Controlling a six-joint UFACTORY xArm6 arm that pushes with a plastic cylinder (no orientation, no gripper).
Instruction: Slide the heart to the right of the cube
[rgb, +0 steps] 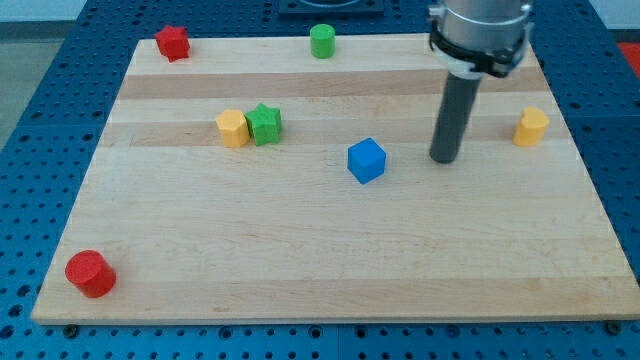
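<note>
My tip (444, 159) rests on the wooden board (320, 270), a short way to the right of the blue cube (366, 160) and not touching it. A yellow block (232, 129), a hexagon, sits at the left of centre and touches a green star (265, 123) on its right. A second yellow block (531, 127), the heart, sits near the board's right edge, to the right of my tip.
A red star (172, 42) sits at the board's top left corner. A green cylinder (321, 40) stands at the top edge. A red cylinder (90, 273) sits at the bottom left corner. A blue perforated table surrounds the board.
</note>
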